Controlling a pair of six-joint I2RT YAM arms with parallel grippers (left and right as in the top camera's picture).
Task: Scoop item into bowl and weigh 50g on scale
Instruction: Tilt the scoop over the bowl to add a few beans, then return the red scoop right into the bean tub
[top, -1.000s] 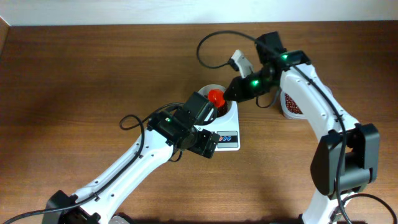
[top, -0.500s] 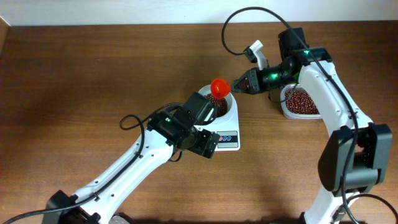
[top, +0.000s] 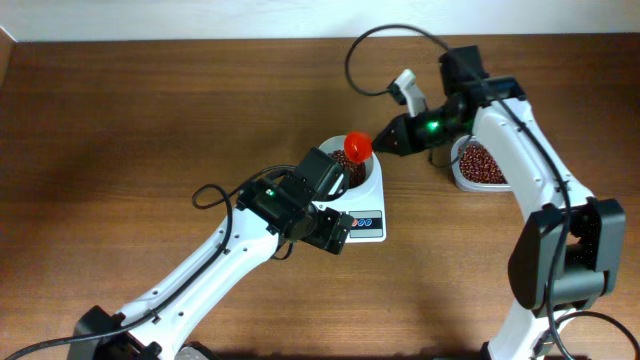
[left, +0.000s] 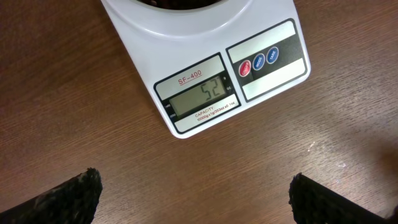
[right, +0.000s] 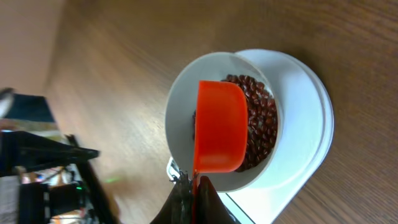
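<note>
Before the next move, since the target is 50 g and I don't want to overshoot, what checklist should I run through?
1. The bowl sits on the scale: ok.
2. The display shows fifty: not ok, it reads 52.
3. The right pincer is shut on the scoop: ok.
4. The scoop is emptied: cannot tell, only its back shows above the beans.
5. The left pincer is open and off the scale: ok.
</note>
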